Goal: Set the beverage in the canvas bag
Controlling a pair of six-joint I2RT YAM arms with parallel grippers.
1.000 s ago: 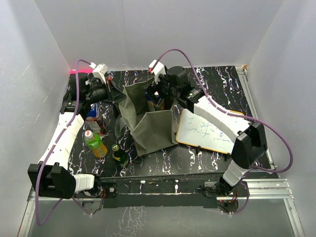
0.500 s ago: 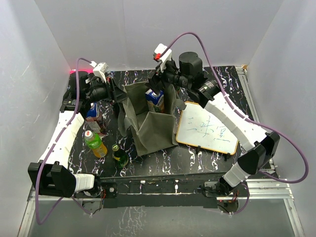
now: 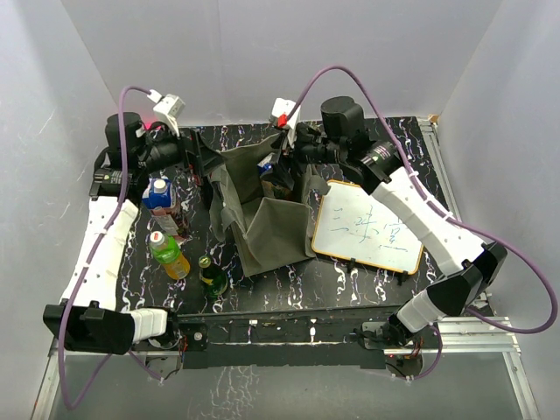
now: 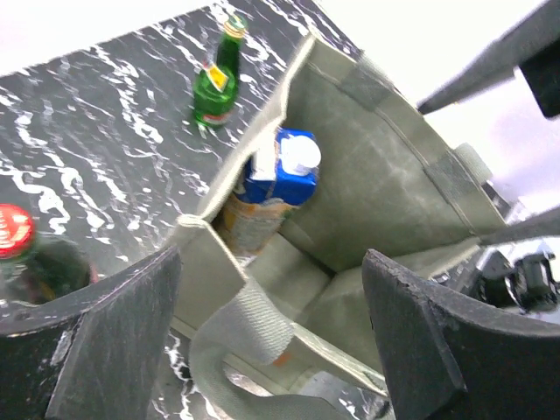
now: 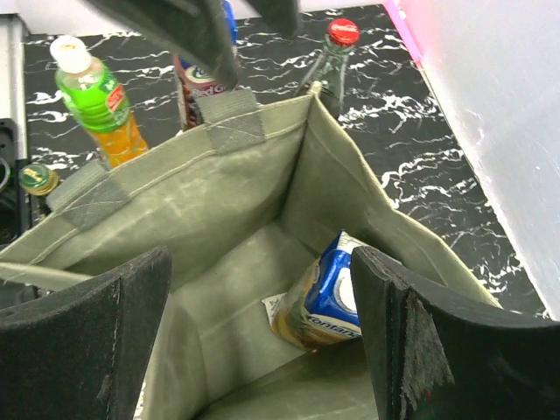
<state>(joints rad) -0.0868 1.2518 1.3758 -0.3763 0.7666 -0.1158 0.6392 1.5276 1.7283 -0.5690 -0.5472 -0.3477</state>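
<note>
On the black marbled bench [image 3: 293, 282], far left: upright plastic bottle of orange drink with green label [image 3: 168, 254], dark green glass bottle [image 3: 211, 276] beside it. Left pincer [image 4: 276, 337] released, fingers wide, gripping nothing, by the left rim of the boxy olive-grey canvas bag [image 3: 267, 229]. Inside the bag: blue-and-white beverage carton [image 4: 282, 171], leaning on a wall. Right pincer [image 5: 258, 293] likewise released, over the opening. Rightmost: framed whiteboard [image 3: 372, 232], lying flat.
</note>
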